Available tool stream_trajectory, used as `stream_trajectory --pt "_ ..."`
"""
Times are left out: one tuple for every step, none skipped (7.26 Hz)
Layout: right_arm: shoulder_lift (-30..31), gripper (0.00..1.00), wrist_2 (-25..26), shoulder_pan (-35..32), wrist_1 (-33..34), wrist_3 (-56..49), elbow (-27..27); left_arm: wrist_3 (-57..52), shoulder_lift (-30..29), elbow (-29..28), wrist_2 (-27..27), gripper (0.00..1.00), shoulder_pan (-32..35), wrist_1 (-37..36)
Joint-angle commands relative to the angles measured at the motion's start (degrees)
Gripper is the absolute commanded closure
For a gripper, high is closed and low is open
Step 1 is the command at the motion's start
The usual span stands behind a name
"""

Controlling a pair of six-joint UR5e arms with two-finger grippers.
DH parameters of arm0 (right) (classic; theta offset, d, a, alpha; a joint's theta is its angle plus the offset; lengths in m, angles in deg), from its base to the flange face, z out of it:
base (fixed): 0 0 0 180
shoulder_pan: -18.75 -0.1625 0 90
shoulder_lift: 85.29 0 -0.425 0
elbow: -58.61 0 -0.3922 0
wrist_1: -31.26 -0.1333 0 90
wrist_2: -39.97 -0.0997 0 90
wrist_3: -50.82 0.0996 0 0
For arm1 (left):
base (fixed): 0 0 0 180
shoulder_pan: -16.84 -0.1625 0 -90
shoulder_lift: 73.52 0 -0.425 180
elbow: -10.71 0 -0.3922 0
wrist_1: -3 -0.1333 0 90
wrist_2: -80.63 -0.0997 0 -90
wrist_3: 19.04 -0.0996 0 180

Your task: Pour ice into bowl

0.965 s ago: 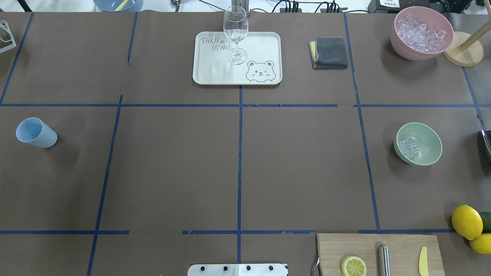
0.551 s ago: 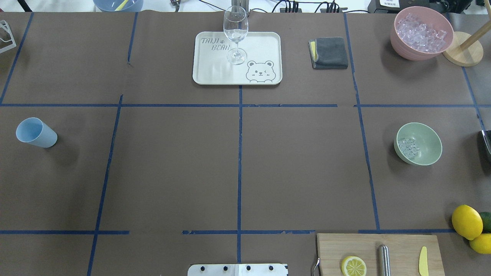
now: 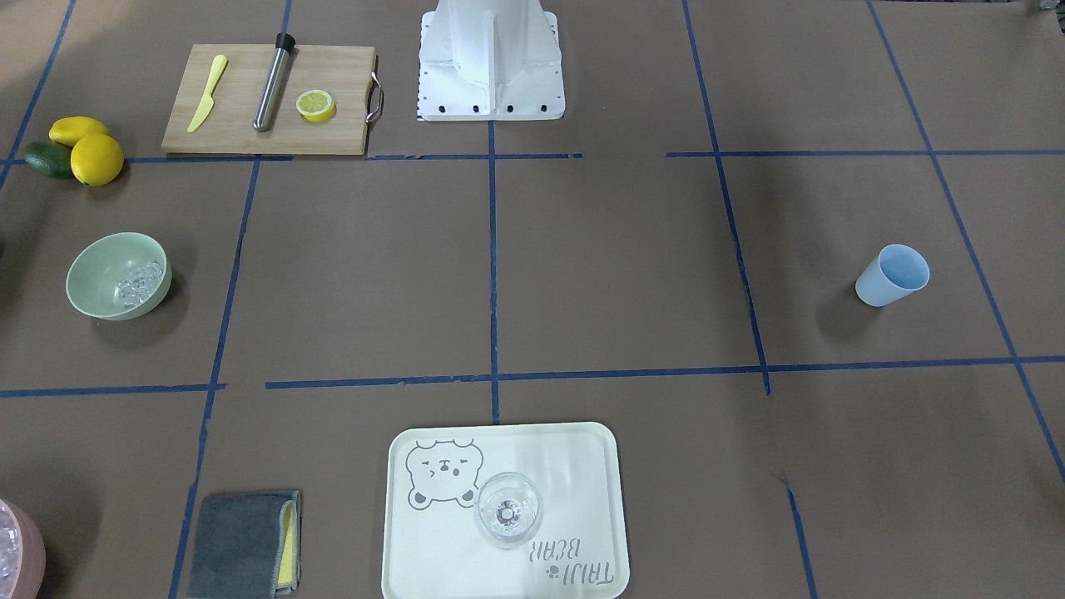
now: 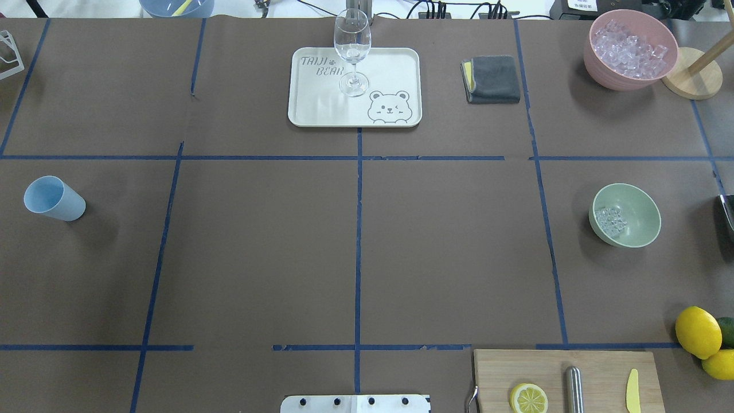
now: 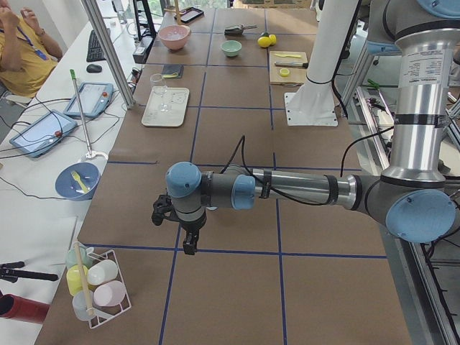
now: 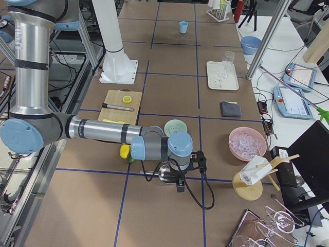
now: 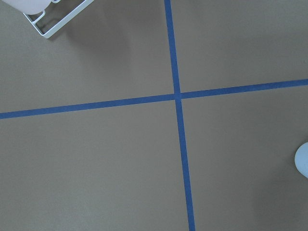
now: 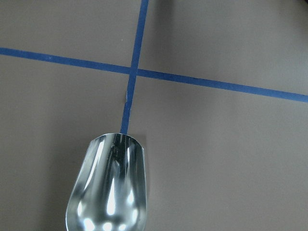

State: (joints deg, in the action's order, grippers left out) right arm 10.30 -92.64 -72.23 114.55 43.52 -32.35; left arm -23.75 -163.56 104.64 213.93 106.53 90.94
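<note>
Ice (image 4: 608, 221) in mint bowl (image 4: 637, 213) and pink bowl (image 4: 601, 70); left pincer (image 5: 188, 246), right pincer (image 6: 179, 186): grip unclear.

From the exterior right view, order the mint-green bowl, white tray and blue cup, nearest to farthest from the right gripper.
From the right gripper:
1. Mint-green bowl, just beyond it.
2. White tray, mid-table.
3. Blue cup, far end.

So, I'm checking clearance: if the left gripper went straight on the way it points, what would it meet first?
The left gripper points down; its wrist view shows brown table cover by a blue tape cross ahead. It would probably meet that cover first; height unclear.
</note>
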Motion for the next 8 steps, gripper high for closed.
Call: stream_trajectory --pt "0.0 0.00 0.2 0.2 -0.1 0.0 0.2 0.1 0.0 -0.1 0.4 0.00 0.0 -0.1" --pt "0.0 0.00 0.1 0.3 -0.1 0.0 0.2 0.0 0.0 -0.2 0.4 0.00 0.0 -0.1" --pt "0.0 0.00 0.0 0.9 -0.1 0.1 0.2 0.0 0.0 -0.2 0.4 0.00 0.0 -0.1" --pt "0.0 0.00 0.0 1.3 -0.3 0.2 0.2 0.0 0.0 -0.3 0.5 0.00 0.0 0.0" --pt "0.0 0.00 0.0 1.7 -0.4 0.2 0.2 0.0 0.0 -0.4 0.5 0.00 0.0 0.1" --pt "0.0 0.00 0.0 1.8 -0.4 0.2 0.2 0.0 0.0 -0.3 0.5 0.00 0.0 0.1" --pt "-0.1 0.00 0.0 1.9 -0.4 0.2 0.2 0.0 0.0 -0.3 0.5 0.00 0.0 0.1" --pt "-0.1 0.00 0.0 2.2 -0.5 0.2 0.2 0.0 0.0 -0.3 0.5 0.00 0.0 0.1"
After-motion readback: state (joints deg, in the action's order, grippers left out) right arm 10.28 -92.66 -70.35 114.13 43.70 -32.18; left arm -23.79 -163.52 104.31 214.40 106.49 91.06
